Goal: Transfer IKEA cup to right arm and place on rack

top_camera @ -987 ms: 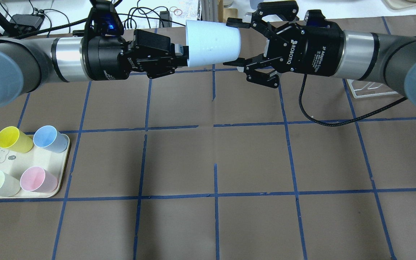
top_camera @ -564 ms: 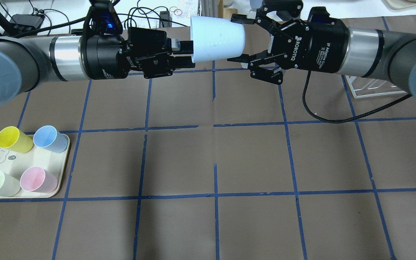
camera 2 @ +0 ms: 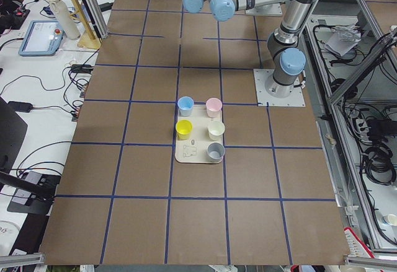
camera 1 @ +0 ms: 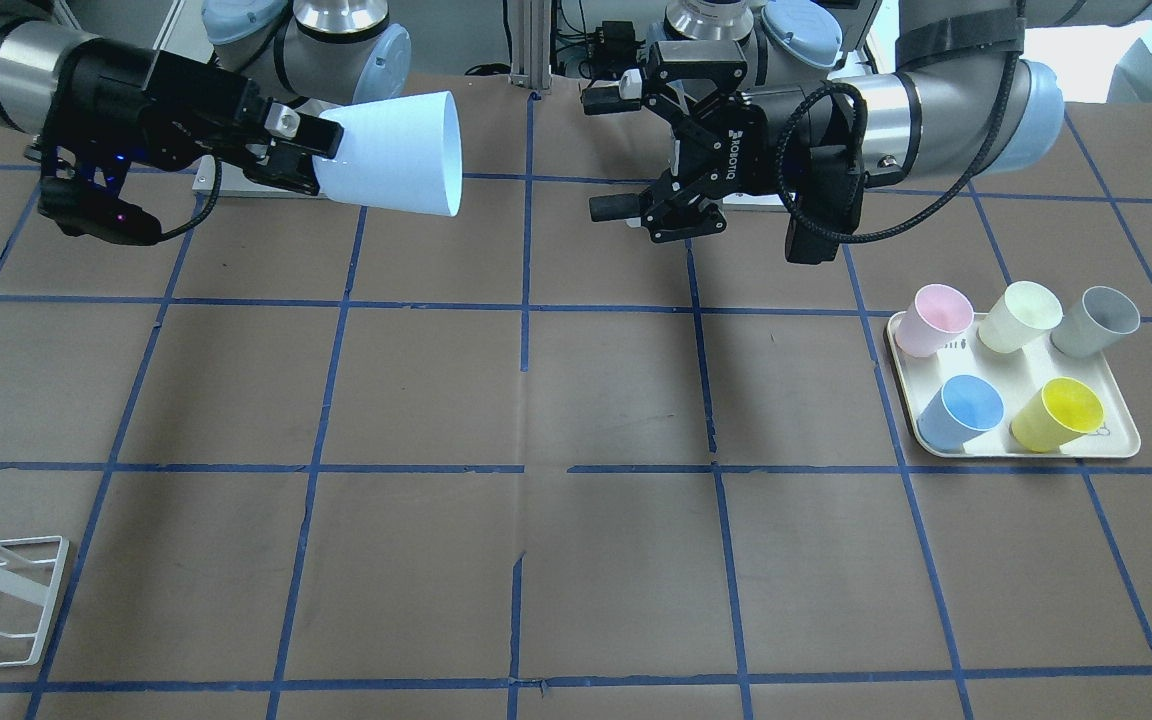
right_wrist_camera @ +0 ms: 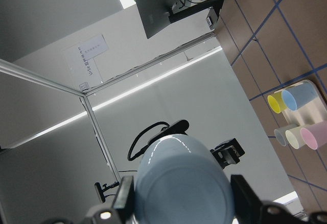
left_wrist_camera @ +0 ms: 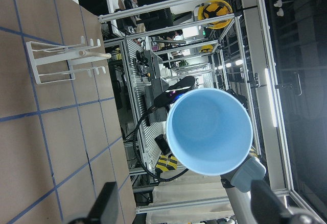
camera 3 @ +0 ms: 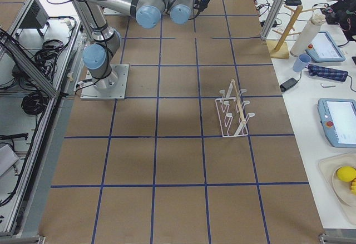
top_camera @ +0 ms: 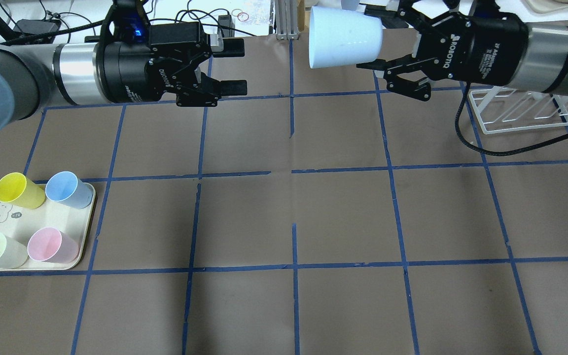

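Aloft over the brown paper-covered table point(top_camera: 343, 212) w/ blue tape grid, the small pale grey-blue tapered plastic tumbler point(top_camera: 345, 37) is held on its side, clear of the surface. It is pinched at its closed base end by the black two-finger right gripper point(top_camera: 369, 35), one finger on each side of the wall. The open rim is turned toward the black two-finger left gripper point(top_camera: 232, 66), whose fingers are spread wide w/ nothing between them, well apart from the rim. In the left wrist view the tumbler's brighter blue interior is seen mouth-on. The white wire-frame metal rack point(top_camera: 515, 111) stands on the table near the right gripper. At the robot's left, a cream rectangular tray point(camera 1: 1126, 445) carries five upright cups: pink point(camera 1: 936, 317), cream point(camera 1: 1026, 315), grey point(camera 1: 1101, 320), blue point(camera 1: 966, 410), yellow point(camera 1: 1061, 412).
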